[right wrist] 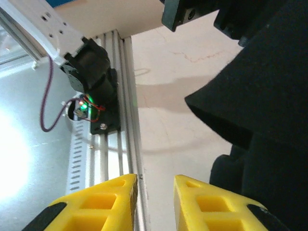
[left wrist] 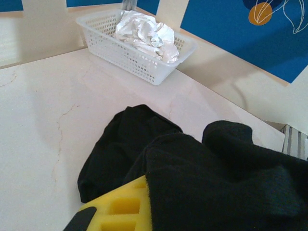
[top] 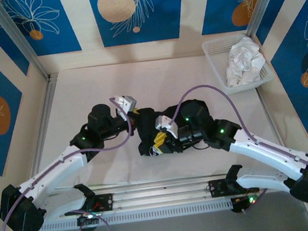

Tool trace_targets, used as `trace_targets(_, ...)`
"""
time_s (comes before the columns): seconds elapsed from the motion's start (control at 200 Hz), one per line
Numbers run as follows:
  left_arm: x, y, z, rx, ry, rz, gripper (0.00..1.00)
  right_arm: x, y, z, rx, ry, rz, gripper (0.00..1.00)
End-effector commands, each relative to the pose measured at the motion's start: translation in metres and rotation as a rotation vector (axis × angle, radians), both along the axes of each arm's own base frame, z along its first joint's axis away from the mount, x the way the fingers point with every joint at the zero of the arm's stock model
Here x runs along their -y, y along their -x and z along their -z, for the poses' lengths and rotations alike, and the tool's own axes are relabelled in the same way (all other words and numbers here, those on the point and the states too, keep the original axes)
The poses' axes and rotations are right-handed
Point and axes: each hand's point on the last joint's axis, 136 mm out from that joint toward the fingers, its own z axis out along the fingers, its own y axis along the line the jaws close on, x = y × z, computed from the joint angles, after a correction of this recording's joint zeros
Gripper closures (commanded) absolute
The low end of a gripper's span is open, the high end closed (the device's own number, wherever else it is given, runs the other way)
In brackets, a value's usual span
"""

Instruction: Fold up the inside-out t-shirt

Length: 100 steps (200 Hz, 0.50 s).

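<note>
My left claw (top: 137, 114) is clamped shut, looks like on an edge of the black t-shirt (left wrist: 211, 168), though cloth hides the pinch. And my right claw (right wrist: 155, 182) is parted narrowly, holding nothing, with the shirt just beside it. It's held up over mid-table (top: 84, 84).

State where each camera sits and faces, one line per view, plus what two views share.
Top external: above and behind the bases, looking down at the table; both arms, left gripper, right gripper.
Left wrist: raised, facing the far basket; one yellow finger against the black t-shirt.
Right wrist: raised, facing the near-edge rail; both yellow fingers, apart.
Shared: black t-shirt in all three; basket in top and left wrist.
</note>
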Motion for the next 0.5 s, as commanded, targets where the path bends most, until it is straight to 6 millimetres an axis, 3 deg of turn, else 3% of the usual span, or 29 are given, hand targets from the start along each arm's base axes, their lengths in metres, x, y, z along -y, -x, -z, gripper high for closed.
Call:
trace_targets(0.0,0.0,0.0,-0.027,0.034,0.047,0.008,1.0,-0.005,-0.028,-0.009,0.141,0.036,0.092,0.7)
trace_targets(0.115,0.001,0.002,-0.027,0.034,0.046,0.015,1.0,-0.008,-0.04,-0.016,0.206,0.045,0.138,0.69)
trace_targets(0.495,0.001,0.003,-0.026,0.029,0.044,0.022,1.0,-0.019,-0.04,-0.027,0.32,0.035,0.114,0.67)
